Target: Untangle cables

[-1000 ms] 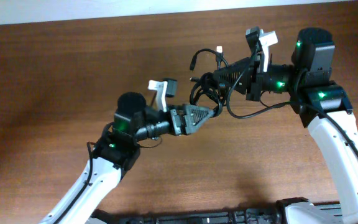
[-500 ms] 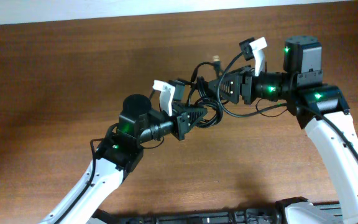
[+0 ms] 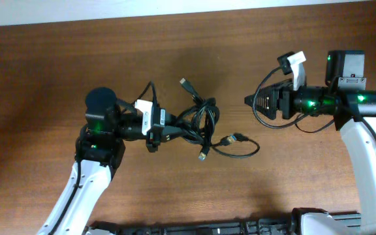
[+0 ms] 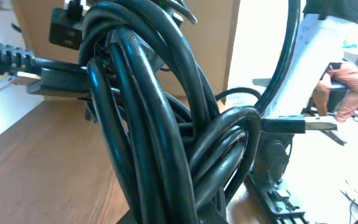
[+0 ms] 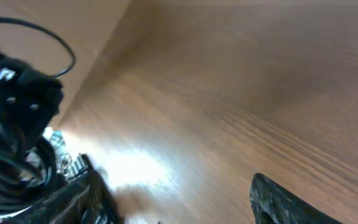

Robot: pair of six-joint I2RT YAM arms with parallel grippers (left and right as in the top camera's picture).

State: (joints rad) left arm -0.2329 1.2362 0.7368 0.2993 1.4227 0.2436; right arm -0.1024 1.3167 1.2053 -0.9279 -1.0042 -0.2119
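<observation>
Left pincer at nine o'clock clamps the knotted cables, holding them above the bench, while right pincer at three o'clock gapes empty.

Cables above table, seemingly in left jaws; right jaws apart.

Lab workspace, seated person behind.

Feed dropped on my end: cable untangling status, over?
Left gripper shut on knotted bundle of thin black cables. Right gripper open, empty, apart from bundle. Nothing blocking.
</observation>
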